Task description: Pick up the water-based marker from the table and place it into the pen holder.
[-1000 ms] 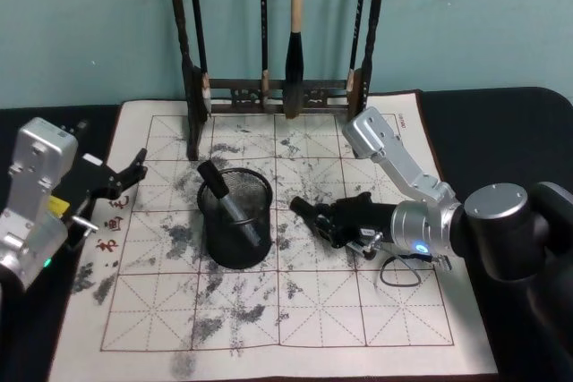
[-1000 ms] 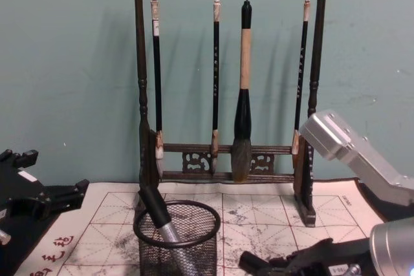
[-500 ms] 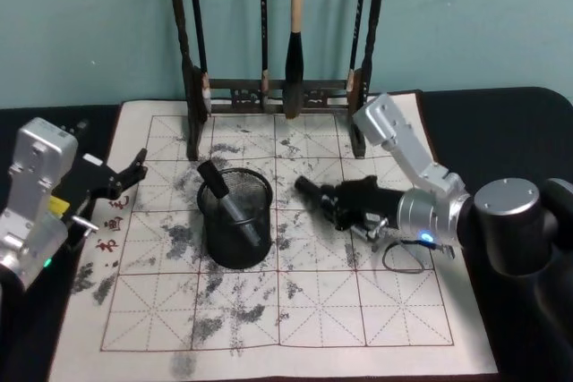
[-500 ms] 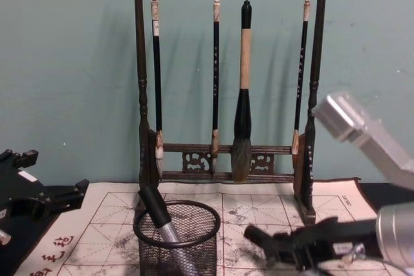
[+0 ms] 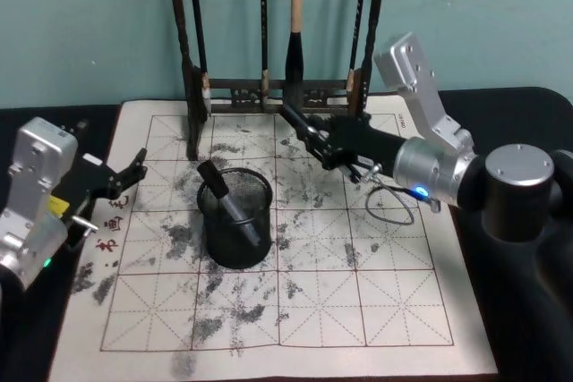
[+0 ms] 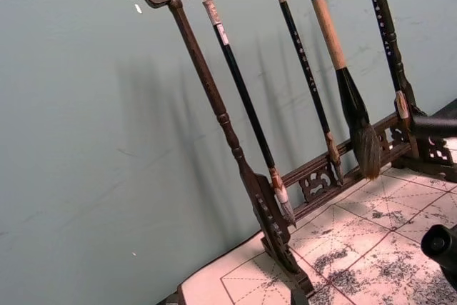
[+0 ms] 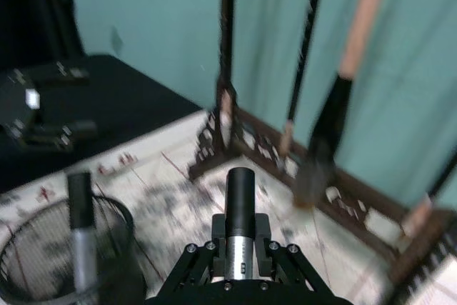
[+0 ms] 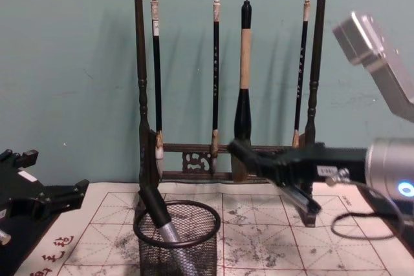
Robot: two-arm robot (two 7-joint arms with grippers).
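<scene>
My right gripper [image 5: 336, 145] is shut on a black water-based marker [image 5: 303, 127] with a silver middle. It holds the marker in the air above the back of the table's mat [image 5: 313, 310], close to the brush rack. In the chest view this marker [image 8: 240, 152] slants forward and up out of the right gripper [image 8: 284, 167], higher than the pen holder's rim. The black mesh pen holder [image 5: 235, 218] stands left of and nearer than the gripper, with another marker [image 5: 224, 199] leaning inside it. The right wrist view looks along the held marker [image 7: 240, 208], with the pen holder [image 7: 43, 266] low to one side. My left gripper [image 5: 125, 176] is parked, open, at the mat's left edge.
A tall dark wooden rack [image 5: 277, 91] hung with several brushes [image 8: 242, 114] stands at the back of the mat, right behind the raised marker. A thin black cable loop [image 5: 394, 203] dangles under the right wrist. The mat's front half lies bare.
My right gripper has lifted the marker off the mat and carried it up and back toward the rack. The left arm and the pen holder have not moved.
</scene>
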